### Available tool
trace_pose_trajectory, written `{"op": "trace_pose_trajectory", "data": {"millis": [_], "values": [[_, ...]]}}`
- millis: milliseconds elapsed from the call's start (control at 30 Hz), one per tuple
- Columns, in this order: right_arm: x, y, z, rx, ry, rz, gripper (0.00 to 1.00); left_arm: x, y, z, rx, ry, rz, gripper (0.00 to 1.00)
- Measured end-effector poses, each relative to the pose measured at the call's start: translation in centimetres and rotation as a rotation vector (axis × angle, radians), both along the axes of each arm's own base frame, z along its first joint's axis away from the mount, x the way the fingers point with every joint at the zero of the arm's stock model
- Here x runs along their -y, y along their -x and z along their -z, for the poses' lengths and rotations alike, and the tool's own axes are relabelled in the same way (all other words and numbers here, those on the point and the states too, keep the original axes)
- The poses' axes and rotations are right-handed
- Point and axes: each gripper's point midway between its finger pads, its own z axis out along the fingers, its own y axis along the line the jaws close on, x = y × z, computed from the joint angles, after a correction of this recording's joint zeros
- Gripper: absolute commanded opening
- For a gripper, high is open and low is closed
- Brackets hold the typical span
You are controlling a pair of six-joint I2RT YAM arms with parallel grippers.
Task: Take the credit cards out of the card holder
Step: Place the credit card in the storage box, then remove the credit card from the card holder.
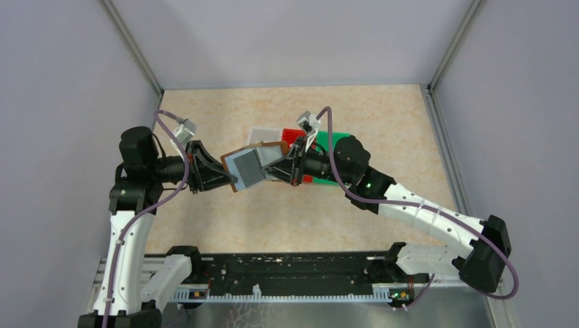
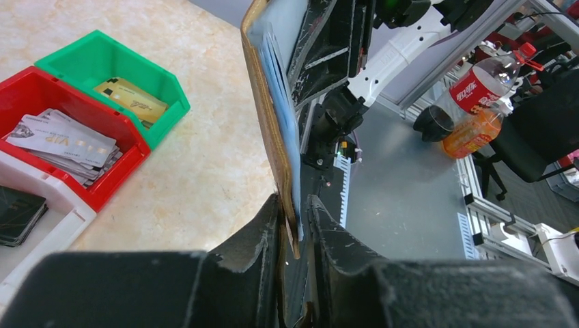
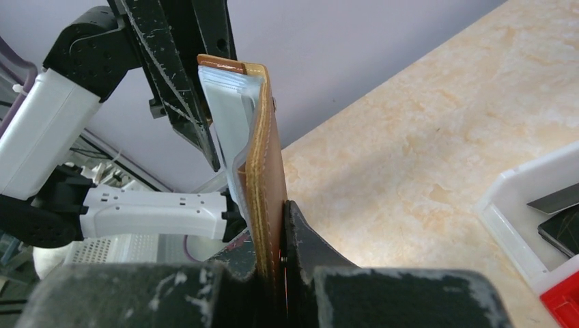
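From high behind the arm bases (image 1: pixel 179 263) we look down on the whole table (image 1: pixel 382 123), with the card holder (image 1: pixel 254 167) mid-view. At the left hand (image 2: pixel 295 205) we sit close, facing along that card holder toward the right arm (image 2: pixel 403 41); at the right hand (image 3: pixel 272 212), equally close, we face back past it. All three share it.

Top view: the right arm (image 1: pixel 355 167) and card holder (image 1: pixel 251 166) cover most of the red bin (image 1: pixel 291 134) and green bin (image 1: pixel 339 139). Left wrist view: the frame edge cuts off the white bin (image 2: pixel 48 225) and its black card (image 2: pixel 15 215). Sleeve contents: not discernible.
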Motion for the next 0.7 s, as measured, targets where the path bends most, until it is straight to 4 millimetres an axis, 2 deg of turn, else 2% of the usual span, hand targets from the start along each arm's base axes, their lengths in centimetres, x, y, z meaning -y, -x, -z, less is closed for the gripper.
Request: {"op": "trace_pose_trajectory", "data": {"millis": [167,267,700], "values": [[-0.05,-0.08,0.2,-0.014,-0.023,0.006,0.0,0.05,0.41,-0.11,0.008,0.006,0.021,0.09],[-0.09,0.0,0.0,-0.018,-0.035,0.002,0.0,0.04,0.58,-0.19,0.023,0.005,0.025,0.05],[-0.2,0.73,-0.6,-0.03,-0.064,-0.037,0.0,0.04,0.79,-0.53,0.037,0.008,0.02,0.04]]}}
